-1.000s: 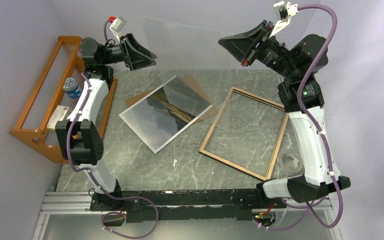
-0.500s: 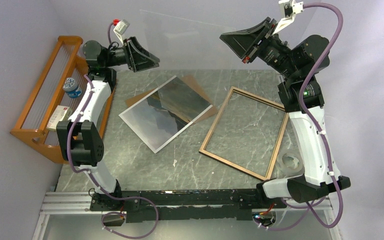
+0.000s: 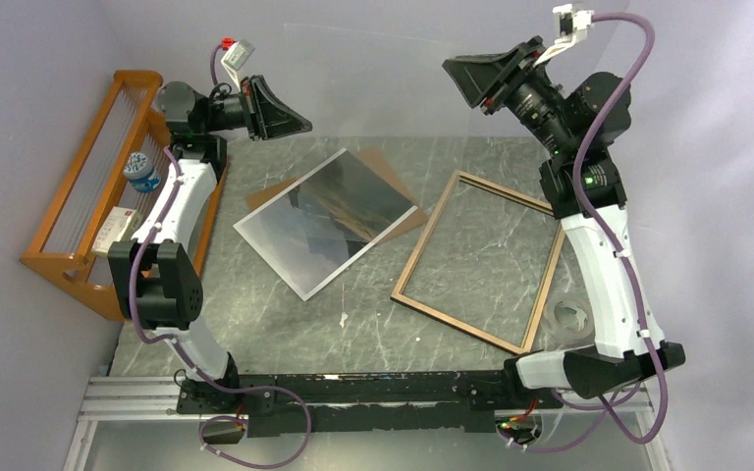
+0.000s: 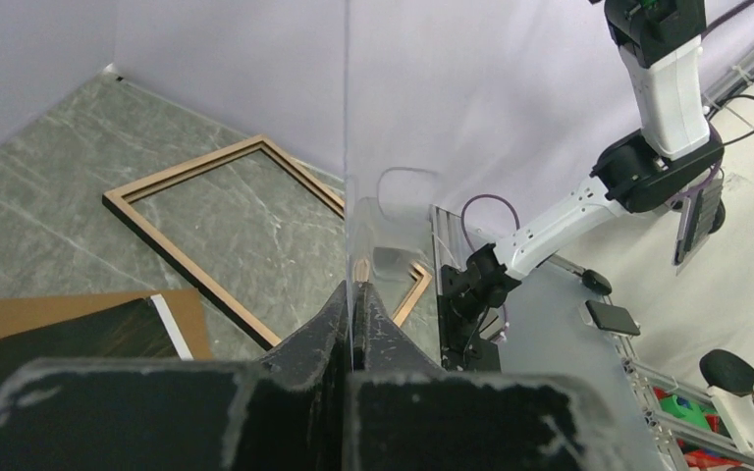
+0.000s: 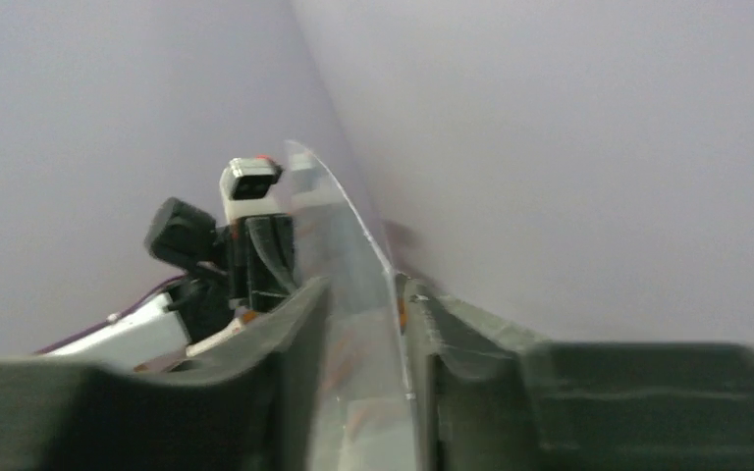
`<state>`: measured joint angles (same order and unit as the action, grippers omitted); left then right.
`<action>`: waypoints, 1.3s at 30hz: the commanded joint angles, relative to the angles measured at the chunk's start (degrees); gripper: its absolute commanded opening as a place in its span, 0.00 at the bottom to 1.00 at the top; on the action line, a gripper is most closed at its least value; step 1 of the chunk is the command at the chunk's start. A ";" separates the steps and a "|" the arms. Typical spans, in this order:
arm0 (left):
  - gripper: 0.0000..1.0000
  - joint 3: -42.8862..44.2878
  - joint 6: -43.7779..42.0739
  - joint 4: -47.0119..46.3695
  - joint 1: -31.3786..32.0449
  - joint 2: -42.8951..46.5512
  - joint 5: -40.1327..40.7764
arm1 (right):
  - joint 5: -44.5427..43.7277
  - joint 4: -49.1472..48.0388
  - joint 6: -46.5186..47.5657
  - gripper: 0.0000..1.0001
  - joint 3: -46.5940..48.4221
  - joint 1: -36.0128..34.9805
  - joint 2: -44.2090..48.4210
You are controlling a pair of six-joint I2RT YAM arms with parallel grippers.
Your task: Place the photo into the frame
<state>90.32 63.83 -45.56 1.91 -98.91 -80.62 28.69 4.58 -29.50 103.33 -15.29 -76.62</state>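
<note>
The photo (image 3: 324, 221), a dark landscape print with a white border, lies face up left of centre on the table; its corner shows in the left wrist view (image 4: 59, 339). The frame (image 3: 424, 235) lies flat to its right, brown side up (image 4: 182, 169). Neither gripper touches them. A clear pane (image 3: 383, 83) hangs upright above the table's far edge. My left gripper (image 3: 299, 123) is shut on the pane's left edge (image 4: 347, 196), jaws pinched together (image 4: 355, 294). My right gripper (image 3: 452, 67) stands open around the pane's right edge (image 5: 353, 245), with a gap beside the sheet (image 5: 365, 294).
A brown backing board (image 3: 393, 172) lies under the photo. An orange wooden rack (image 3: 79, 196) at the left holds a bottle (image 3: 142, 172) and a white box. A tape roll (image 3: 571, 319) sits by the right arm. Purple walls close in behind and on both sides.
My left gripper has closed onto the pane's left edge. My right gripper's jaws have parted from the pane, and that wrist has shifted slightly right.
</note>
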 commanded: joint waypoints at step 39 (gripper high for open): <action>0.03 18.47 -43.77 83.41 -5.27 3.94 44.55 | -35.68 42.13 -10.58 0.43 -8.08 -5.90 -44.17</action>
<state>106.02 20.23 38.02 -3.51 -97.32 -34.65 -7.44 46.02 -38.35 92.92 -21.19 -119.02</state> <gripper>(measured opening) 0.033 0.485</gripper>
